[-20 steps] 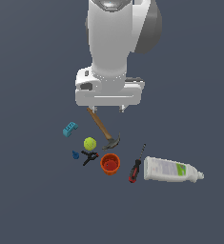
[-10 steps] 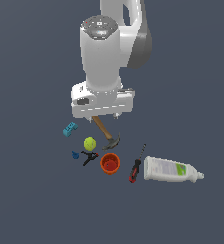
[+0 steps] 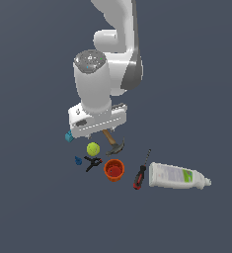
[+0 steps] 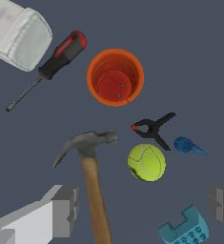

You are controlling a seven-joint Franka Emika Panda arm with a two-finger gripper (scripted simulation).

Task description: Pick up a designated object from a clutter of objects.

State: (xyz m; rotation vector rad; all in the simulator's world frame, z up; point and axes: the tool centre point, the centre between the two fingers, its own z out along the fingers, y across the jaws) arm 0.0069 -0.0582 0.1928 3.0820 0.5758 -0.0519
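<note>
Yellow-green tennis ball (image 3: 93, 148) rests on the dark tabletop (image 3: 196, 99), well away from every visible edge, with the black clamp (image 3: 92, 162) just beside it, the hammer (image 3: 114, 144) head near it on the exterior view's right, and the orange cup (image 3: 114, 170) a little further toward the viewer. Compared with the 2 earlier exterior pictures, the arm has swung toward the exterior view's left and descended, so the tool (image 4: 142, 209) is now nearer but still high and short of the ball; the clutter itself has not shifted. This suggests the approach phase is still under way and that a final descent onto the ball remains.

In the wrist view the 2 grey fingers (image 4: 61, 209) stand wide apart with nothing between them, and the ball (image 4: 147, 162) lies ahead of the gap, not yet enclosed.

Visibility limits: in the exterior view the arm's hand covers most of the hammer handle and the blue toy brick (image 3: 68, 137), and the fingertips themselves are hidden. The wrist view cuts off the white bottle (image 4: 15, 33), the brick (image 4: 184, 231) and the hammer handle (image 4: 95, 200). The red-black screwdriver (image 3: 141, 172) and the tiny blue piece (image 3: 78, 160) are fully visible. Exact clearance between the clamp and the ball cannot be judged.
</note>
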